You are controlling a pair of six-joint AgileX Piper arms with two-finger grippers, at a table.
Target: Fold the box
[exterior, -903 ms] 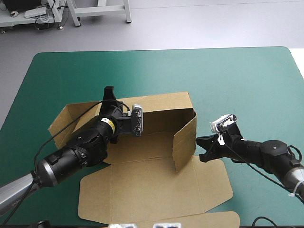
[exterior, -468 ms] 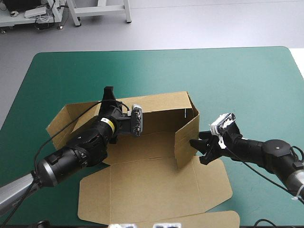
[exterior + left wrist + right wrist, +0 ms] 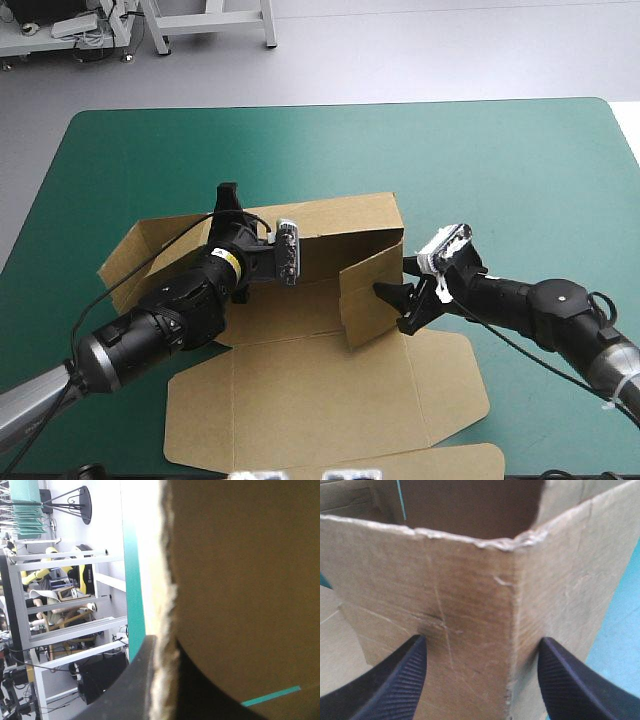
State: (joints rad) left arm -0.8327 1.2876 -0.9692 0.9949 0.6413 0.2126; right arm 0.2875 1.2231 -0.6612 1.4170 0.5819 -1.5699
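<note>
Raising walls on the box (image 3: 300,390): left jaws seemingly clamp the wall (image 3: 345,215) toward the bench (image 3: 500,160)'s far edge; right jaws, spread open, push the side flap (image 3: 365,300) inward; tucking should follow.

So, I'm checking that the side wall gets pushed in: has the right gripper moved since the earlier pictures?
Yes. The right gripper has moved left, away from the table's right edge, pushing the end wall of the box inward.

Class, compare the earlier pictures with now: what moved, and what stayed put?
The right gripper, fingers open, moved inward against the end wall of the box, swinging it toward the left gripper. The left gripper stays shut on the back wall; the flat lid is unchanged.
</note>
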